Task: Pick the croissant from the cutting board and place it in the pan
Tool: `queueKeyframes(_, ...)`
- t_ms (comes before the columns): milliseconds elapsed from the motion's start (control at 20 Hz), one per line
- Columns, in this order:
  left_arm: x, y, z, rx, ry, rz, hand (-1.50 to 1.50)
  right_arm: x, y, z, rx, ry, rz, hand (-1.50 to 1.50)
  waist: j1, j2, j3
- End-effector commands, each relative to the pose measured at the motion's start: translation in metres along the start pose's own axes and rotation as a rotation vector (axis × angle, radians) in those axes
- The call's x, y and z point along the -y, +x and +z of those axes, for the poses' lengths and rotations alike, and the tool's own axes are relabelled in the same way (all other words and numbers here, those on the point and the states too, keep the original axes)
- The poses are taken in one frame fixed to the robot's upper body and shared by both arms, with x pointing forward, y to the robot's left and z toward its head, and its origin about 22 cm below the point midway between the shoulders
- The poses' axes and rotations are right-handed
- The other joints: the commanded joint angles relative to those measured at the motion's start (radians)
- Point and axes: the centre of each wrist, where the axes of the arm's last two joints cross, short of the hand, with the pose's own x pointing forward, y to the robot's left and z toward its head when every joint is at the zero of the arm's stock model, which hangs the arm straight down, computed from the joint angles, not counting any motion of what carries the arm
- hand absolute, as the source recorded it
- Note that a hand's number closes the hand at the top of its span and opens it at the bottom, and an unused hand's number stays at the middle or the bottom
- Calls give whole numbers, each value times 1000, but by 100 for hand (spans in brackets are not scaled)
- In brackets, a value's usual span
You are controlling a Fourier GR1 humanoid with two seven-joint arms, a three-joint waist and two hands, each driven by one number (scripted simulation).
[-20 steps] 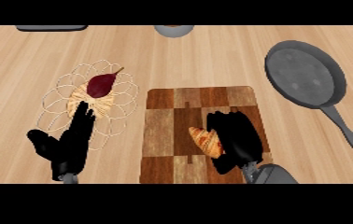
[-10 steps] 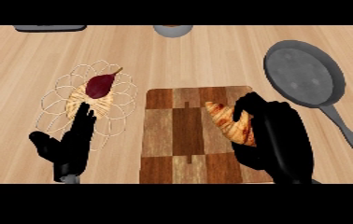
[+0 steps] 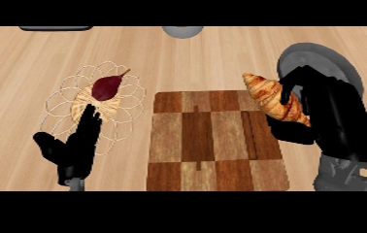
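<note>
Right hand [image 3: 326,115] holds croissant [image 3: 276,100] beside pan [image 3: 315,57]; nothing written shows

Two black hands, one at each side. Left hand [image 3: 72,149] all black, with long thin fingers and a fat thumb, and a small grey bit of arm under it. Right hand [image 3: 331,115] big, black and smooth, a little shiny. Under it, a grey forearm [image 3: 338,174], bumpy, with darker patches.
</note>
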Motion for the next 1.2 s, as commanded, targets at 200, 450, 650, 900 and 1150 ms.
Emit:
queueKeyframes(200, 6, -8, -3, -50, 1, -26, 0, -5, -64, -70, -68, -101, 17, 150, 11, 12, -7)
queueKeyframes(450, 10, -14, -4, -45, -21, -6, 0, -19, -108, -100, -87, -101, 57, 150, 16, 13, -7)
queueKeyframes(650, 12, -9, -12, -56, -28, -14, 0, -32, -135, -126, -120, -128, 62, 150, 26, 18, -7)
queueKeyframes(900, 17, -1, -7, -43, -45, -27, 0, -23, -178, -147, -146, -120, 11, 150, 47, 25, -5)
queueKeyframes(1150, 9, -6, 0, -26, -88, -39, 0, -26, -220, -136, -301, -35, 208, -150, 85, 41, -5)
